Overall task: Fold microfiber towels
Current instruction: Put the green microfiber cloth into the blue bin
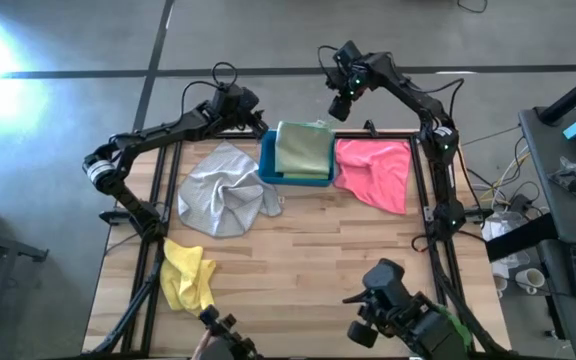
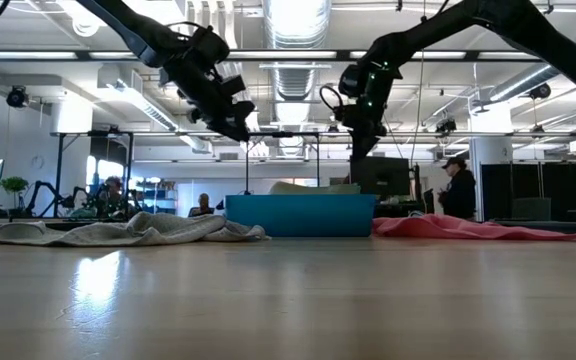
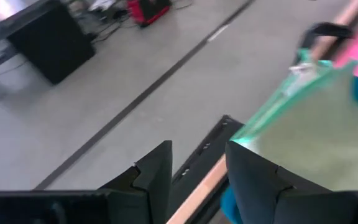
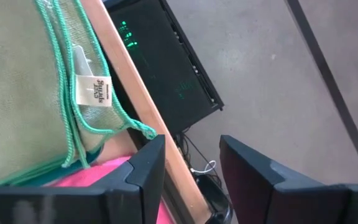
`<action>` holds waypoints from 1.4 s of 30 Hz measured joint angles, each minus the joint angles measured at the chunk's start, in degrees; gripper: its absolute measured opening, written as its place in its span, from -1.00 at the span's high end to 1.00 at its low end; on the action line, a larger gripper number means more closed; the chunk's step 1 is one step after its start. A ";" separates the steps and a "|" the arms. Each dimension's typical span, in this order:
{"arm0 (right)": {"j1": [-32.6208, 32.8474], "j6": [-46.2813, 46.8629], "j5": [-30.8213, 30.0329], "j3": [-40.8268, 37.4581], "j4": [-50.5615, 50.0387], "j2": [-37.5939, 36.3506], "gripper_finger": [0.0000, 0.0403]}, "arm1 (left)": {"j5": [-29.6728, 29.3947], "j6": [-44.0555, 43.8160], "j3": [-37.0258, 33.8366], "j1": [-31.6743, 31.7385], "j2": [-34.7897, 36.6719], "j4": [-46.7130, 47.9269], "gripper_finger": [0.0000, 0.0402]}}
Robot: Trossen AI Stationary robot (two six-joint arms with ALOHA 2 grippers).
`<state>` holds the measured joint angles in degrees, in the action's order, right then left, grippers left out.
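A folded pale sage green towel [image 1: 304, 150] lies on top of the blue bin [image 1: 268, 165] at the table's far middle. A crumpled light grey towel [image 1: 223, 190] lies left of the bin, a pink towel [image 1: 376, 172] right of it, and a yellow towel [image 1: 188, 275] near the front left edge. My left gripper [image 1: 253, 118] is open and empty, raised beyond the bin's far left corner. My right gripper [image 1: 340, 105] is open and empty, raised beyond the bin's far right corner. The lime green towel is out of view.
The table's far wooden edge [image 4: 129, 81] runs just behind the bin. Bare wood [image 1: 348, 260] fills the table's near middle and right. Two more black robot arms are at the near edge. People stand in the room beyond [image 2: 458, 190].
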<state>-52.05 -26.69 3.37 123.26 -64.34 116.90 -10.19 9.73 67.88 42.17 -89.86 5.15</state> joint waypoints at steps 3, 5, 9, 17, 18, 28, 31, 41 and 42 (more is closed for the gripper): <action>-0.19 -1.29 0.15 0.00 0.10 0.00 0.28 | -4.09 -3.91 0.02 0.11 0.00 1.69 0.33; -0.28 -1.52 0.21 0.00 0.13 0.00 0.28 | -5.97 -7.29 0.02 0.11 0.00 3.82 0.33; -0.50 -1.76 0.27 -0.02 0.35 0.00 0.28 | -6.70 -15.82 -0.06 0.09 0.00 8.71 0.27; -0.56 -2.79 4.61 -0.02 2.21 0.00 0.28 | 2.39 -25.83 -1.41 1.46 -0.69 7.50 -0.10; -0.58 -3.11 6.06 -0.03 2.21 0.00 0.28 | 5.39 -25.82 -1.36 2.03 -1.13 5.45 -0.14; -2.36 -8.70 19.84 -1.34 2.09 0.51 0.28 | 26.19 -23.98 1.55 6.93 -10.12 -14.15 -0.17; -3.55 -9.39 27.30 -1.90 2.10 1.73 0.29 | 31.44 -22.71 4.20 6.98 -13.82 -14.22 -0.17; -4.75 -9.79 31.63 -1.96 1.74 6.70 0.30 | 38.88 -16.90 10.89 8.64 -20.48 -11.62 -0.17; -4.75 -8.86 31.63 -1.99 1.85 7.04 0.30 | 39.10 -17.49 11.47 9.07 -20.42 -11.62 -0.17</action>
<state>-56.80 -35.55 35.00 121.27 -62.49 123.94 28.91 -7.76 79.35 51.25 -110.28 -6.47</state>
